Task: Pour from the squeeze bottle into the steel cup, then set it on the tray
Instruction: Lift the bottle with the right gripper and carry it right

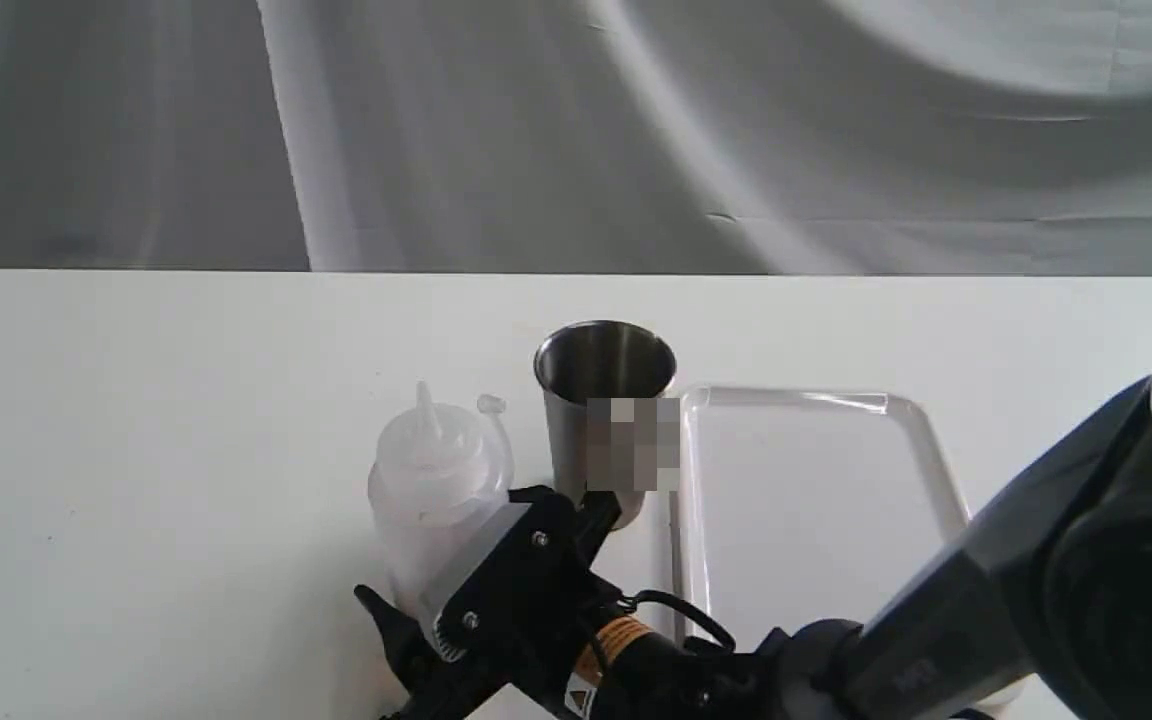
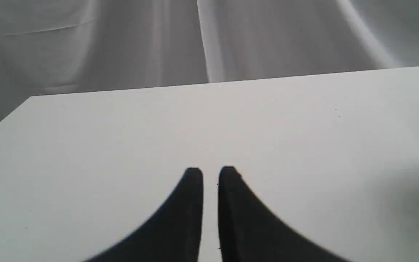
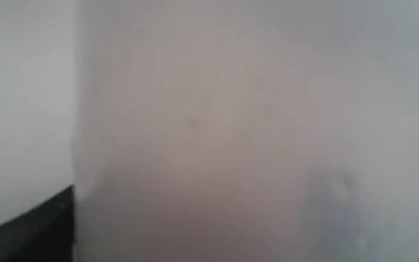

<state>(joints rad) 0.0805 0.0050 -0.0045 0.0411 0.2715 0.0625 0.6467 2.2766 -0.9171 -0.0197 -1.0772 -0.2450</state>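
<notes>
The squeeze bottle [image 1: 436, 480], translucent white with a cone nozzle and a tethered cap, stands upright on the table left of the steel cup [image 1: 601, 400]. The white tray [image 1: 921, 440] lies just right of the cup, with nothing on it. My right gripper [image 1: 481, 555] reaches across from the right, its jaws closed on the bottle's lower body. In the right wrist view the blurred bottle [image 3: 209, 127] fills the picture, with one black finger [image 3: 31, 233] at its edge. My left gripper [image 2: 210, 178] hovers over bare table, fingers nearly together and holding nothing.
The white table [image 1: 136, 400] ends at a straight far edge in front of a grey draped cloth [image 1: 436, 130]. My right arm [image 1: 1036, 580] covers the tray's near right corner. The left arm does not show in the exterior view.
</notes>
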